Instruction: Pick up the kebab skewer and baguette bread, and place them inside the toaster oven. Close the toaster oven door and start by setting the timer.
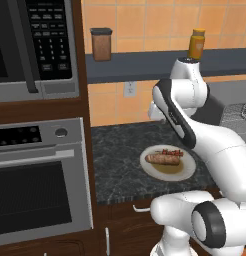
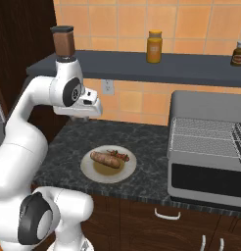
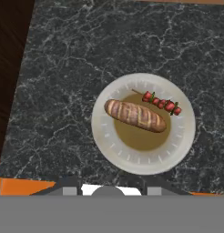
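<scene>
Skewer [image 3: 161, 102] and baguette [image 3: 135, 115] lie side by side on the plate [image 3: 109, 150] — skewer at one o'clock — ready for picking (jaw gap can't be told), oven [image 2: 208, 152] open.

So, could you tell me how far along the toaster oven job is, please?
Early. The toaster oven already stands open. Nothing is held: the kebab skewer and baguette bread lie on the plate, the hand above. Loading both, closing, and the timer remain.

toaster oven [image 2: 210, 152] cut off at the right edge, far to the side of the hand; knobs unseen. finger tips hidden low in hand view.
</scene>
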Motion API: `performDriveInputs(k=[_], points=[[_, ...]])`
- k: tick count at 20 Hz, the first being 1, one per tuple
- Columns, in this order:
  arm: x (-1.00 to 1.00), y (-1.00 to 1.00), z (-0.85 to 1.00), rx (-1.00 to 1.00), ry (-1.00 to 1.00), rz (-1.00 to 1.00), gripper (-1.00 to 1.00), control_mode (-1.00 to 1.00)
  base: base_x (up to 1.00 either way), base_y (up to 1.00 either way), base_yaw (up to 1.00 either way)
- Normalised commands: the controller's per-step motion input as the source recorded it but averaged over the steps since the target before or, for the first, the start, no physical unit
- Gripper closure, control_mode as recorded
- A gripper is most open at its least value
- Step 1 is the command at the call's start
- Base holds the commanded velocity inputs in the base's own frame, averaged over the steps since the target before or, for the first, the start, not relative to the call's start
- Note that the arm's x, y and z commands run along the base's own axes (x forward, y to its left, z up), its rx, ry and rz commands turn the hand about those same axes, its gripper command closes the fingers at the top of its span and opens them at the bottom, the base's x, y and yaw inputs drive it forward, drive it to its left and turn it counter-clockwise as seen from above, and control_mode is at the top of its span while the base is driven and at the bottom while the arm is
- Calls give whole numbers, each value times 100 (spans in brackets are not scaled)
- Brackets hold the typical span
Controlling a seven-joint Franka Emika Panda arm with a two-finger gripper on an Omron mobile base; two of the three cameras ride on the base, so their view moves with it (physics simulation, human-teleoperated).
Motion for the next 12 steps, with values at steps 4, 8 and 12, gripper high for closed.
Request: performDriveInputs(k=[4, 8, 12], points=[[-57, -4, -1, 0, 0, -5, -100, -100, 0, 0, 0], [-100, -58, -1, 0, 0, -15, -100, -100, 0, 0, 0], [-100, -30, 0, 0, 1, -18, -100, -100, 0, 0, 0]])
